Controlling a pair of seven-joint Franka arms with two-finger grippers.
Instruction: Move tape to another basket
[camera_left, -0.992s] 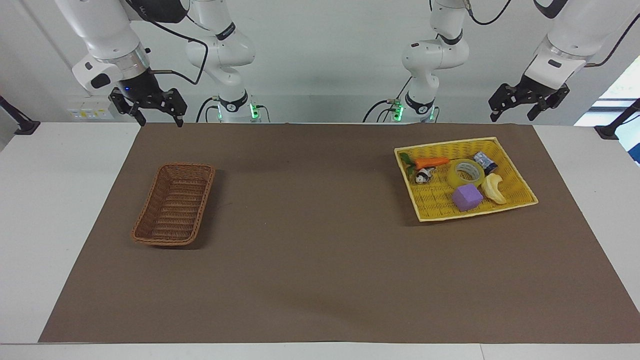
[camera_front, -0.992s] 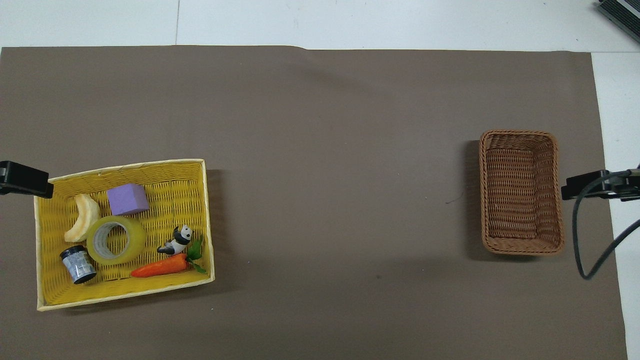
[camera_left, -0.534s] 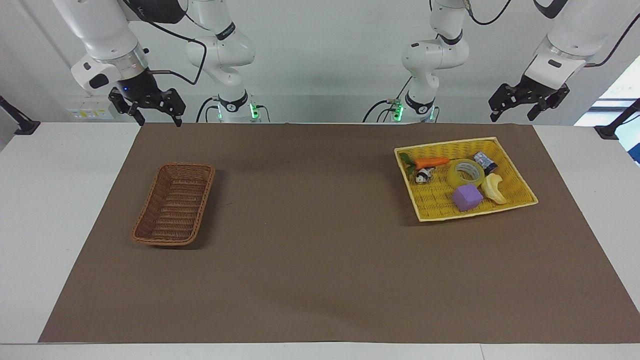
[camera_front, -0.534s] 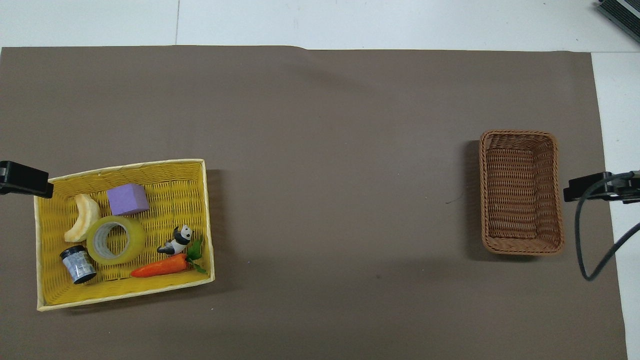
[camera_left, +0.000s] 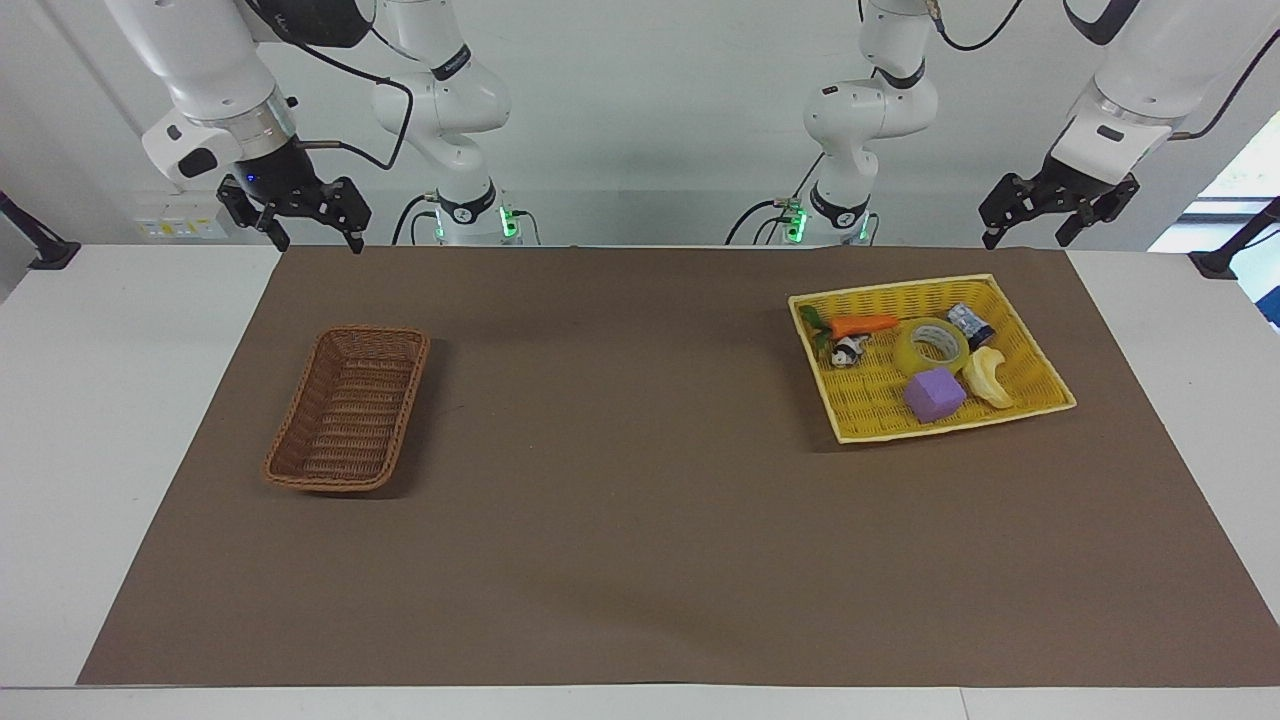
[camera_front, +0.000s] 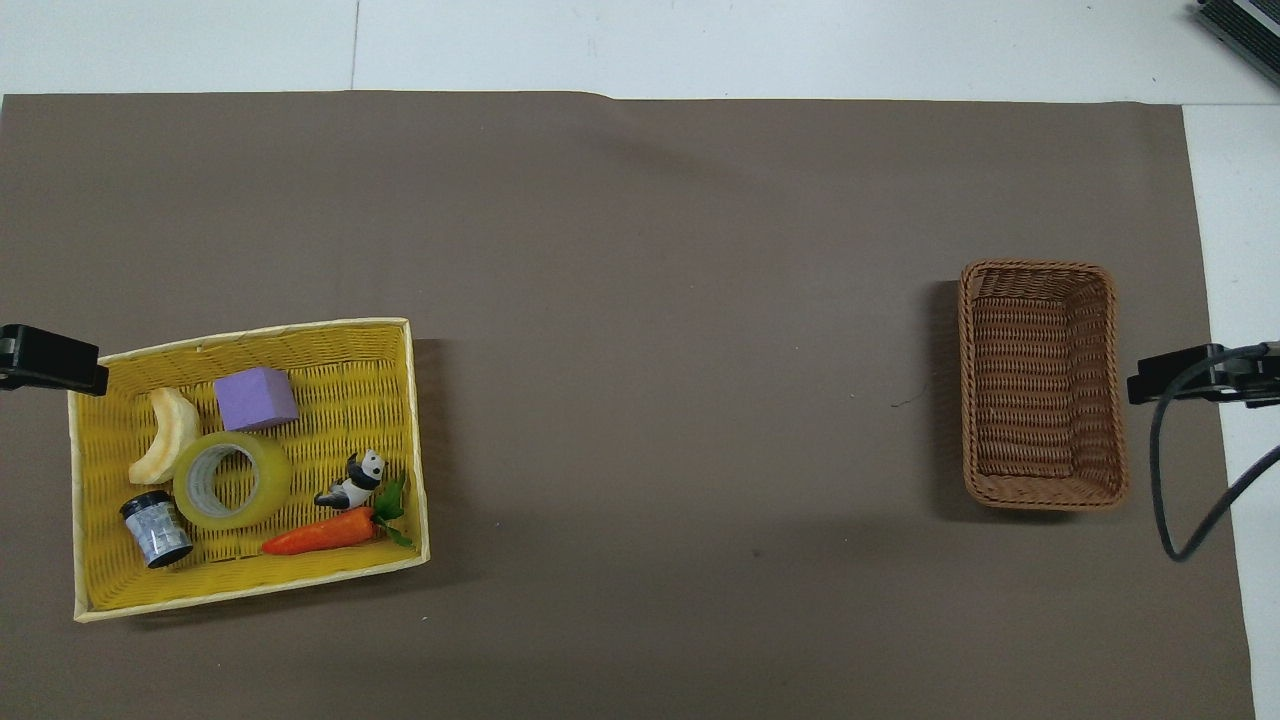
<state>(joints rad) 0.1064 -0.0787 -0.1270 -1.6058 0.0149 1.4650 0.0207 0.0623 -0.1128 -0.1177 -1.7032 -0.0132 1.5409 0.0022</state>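
brown mat (camera_left: 620, 520), tape (camera_left: 931, 345) in tray (camera_left: 1040, 380)

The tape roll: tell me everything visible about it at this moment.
The tape is a wide roll of translucent yellow packing tape with a pale inner core, lying flat with its hole facing up in the yellow tray. It touches the banana toy and sits close by the small dark can. No gripper is near it.

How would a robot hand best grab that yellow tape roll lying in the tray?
Probably from straight above: the tape lies flat, its hole facing up. One finger could drop into the hole, the other outside the ring wall on its free side, facing the panda, since the banana crowds it.
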